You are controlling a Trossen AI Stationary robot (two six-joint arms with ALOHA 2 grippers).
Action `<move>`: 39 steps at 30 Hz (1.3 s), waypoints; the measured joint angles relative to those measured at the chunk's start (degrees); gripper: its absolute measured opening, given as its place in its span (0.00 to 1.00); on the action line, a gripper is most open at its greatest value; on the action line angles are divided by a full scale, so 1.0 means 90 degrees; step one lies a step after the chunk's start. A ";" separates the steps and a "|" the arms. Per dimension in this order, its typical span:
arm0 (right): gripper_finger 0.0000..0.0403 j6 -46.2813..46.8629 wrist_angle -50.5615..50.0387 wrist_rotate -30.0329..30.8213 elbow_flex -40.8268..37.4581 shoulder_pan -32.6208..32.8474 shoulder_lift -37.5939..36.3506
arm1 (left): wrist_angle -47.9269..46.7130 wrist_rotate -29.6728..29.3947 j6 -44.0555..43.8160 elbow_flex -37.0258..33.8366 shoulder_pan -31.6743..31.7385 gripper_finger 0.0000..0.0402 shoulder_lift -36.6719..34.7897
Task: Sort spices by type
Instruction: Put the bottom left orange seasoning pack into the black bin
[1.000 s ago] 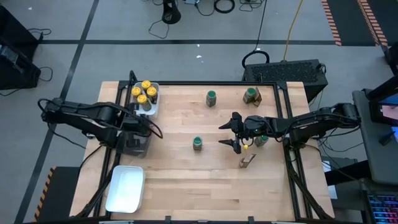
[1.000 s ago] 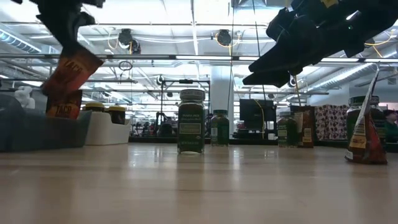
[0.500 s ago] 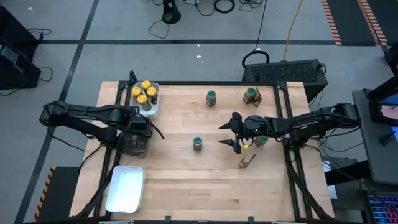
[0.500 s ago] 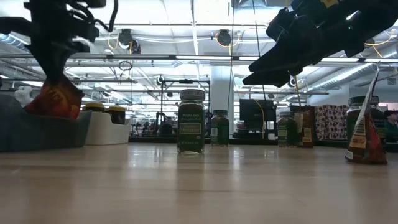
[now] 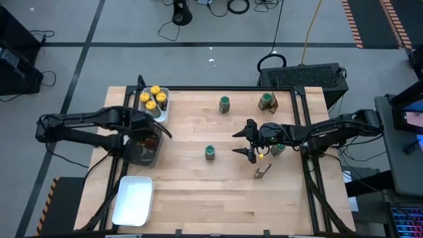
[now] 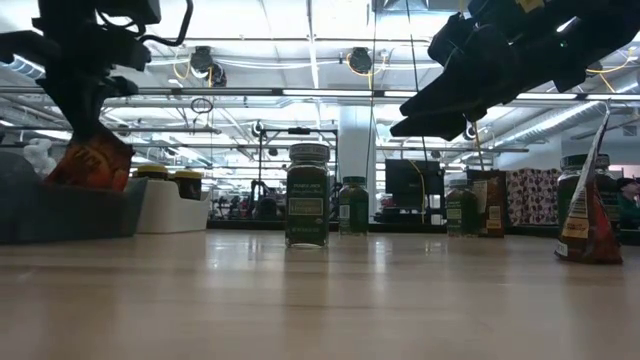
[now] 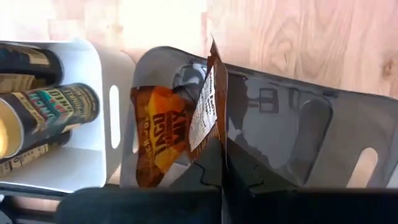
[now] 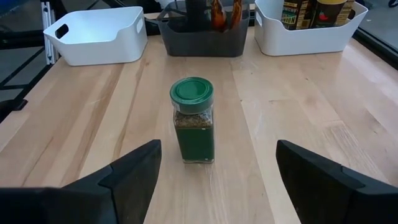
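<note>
Sorting is partly complete. Four yellow-lidded cylindrical jars (image 5: 153, 100) stand in the white rectangular tray (image 5: 164, 112) at the table's far left. The left gripper (image 7: 221, 163), fingers clamped on an orange-brown taco packet (image 7: 208, 99), holds it inside the dark grey rectangular tray (image 7: 348, 143). The right gripper (image 8: 214, 165) hovers, fingers apart, facing a green-lidded square glass jar (image 8: 193, 119). Three further green-lidded jars (image 5: 225, 104) and two packets remain unsorted. A second white tray (image 5: 133, 199) holds nothing visible.

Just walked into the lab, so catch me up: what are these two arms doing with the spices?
The left gripper is shut on an orange-brown packet, lowering it into the dark grey tray. Yellow-lidded jars sit in a white tray. The right gripper hangs open facing a green-lidded jar mid-table; other green-lidded jars stand loose.
</note>
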 joint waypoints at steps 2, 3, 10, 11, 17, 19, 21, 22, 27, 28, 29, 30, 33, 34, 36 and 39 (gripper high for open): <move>0.74 0.0000 -0.0002 0.0000 0.0000 0.0001 0.0000 | 0.0072 0.0086 0.0165 -0.0109 0.0101 0.00 -0.0122; 0.74 0.0000 -0.0002 0.0000 0.0000 0.0000 0.0000 | 0.0097 0.0150 0.0220 -0.0180 0.0144 0.00 -0.0175; 0.74 -0.0002 -0.0009 0.0000 0.0000 0.0002 0.0000 | 0.0133 0.0477 0.0380 -0.0213 0.0251 0.00 -0.0214; 0.74 -0.0002 -0.0009 0.0000 0.0000 0.0002 0.0000 | 0.0136 0.0515 0.0401 -0.0213 0.0251 0.00 -0.0214; 0.74 -0.0027 -0.0010 -0.0002 0.0002 0.0002 0.0000 | 0.0143 0.0263 0.0285 -0.0213 0.0251 0.03 -0.0214; 0.74 -0.0027 -0.0010 -0.0002 0.0000 0.0000 0.0000 | 0.0152 0.0042 0.0204 -0.0213 0.0251 0.07 -0.0214; 0.74 -0.0027 -0.0010 0.0000 0.0000 0.0002 0.0000 | 0.0159 -0.0065 0.0141 -0.0213 0.0251 0.10 -0.0214; 0.74 -0.0027 -0.0010 -0.0001 0.0000 0.0002 0.0000 | 0.0160 -0.0085 0.0134 -0.0213 0.0251 0.11 -0.0214; 0.74 -0.0027 -0.0010 0.0000 0.0000 0.0002 0.0000 | 0.0164 -0.0164 0.0103 -0.0209 0.0251 0.16 -0.0213; 0.74 -0.0029 -0.0010 0.0000 0.0000 0.0002 0.0000 | 0.0165 -0.0237 0.0088 -0.0209 0.0251 0.16 -0.0211; 0.74 -0.0029 -0.0010 0.0000 0.0000 0.0001 0.0000 | 0.0166 -0.0307 0.0076 -0.0209 0.0251 0.17 -0.0211; 0.74 -0.0029 -0.0010 0.0000 0.0000 0.0002 0.0000 | 0.0167 -0.0361 0.0048 -0.0209 0.0251 0.18 -0.0211; 0.74 -0.0029 -0.0010 0.0000 0.0000 0.0002 0.0000 | 0.0165 -0.0395 0.0037 -0.0206 0.0251 0.19 -0.0211; 0.74 -0.0029 -0.0010 0.0000 0.0000 0.0002 0.0000 | 0.0165 -0.0378 0.0046 -0.0206 0.0251 0.19 -0.0211; 0.74 -0.0029 -0.0010 0.0000 0.0000 0.0001 0.0000 | 0.0165 -0.0270 0.0087 -0.0206 0.0251 0.19 -0.0209; 0.74 -0.0029 -0.0010 -0.0001 0.0000 0.0002 0.0000 | 0.0163 -0.0237 0.0088 -0.0206 0.0251 0.17 -0.0209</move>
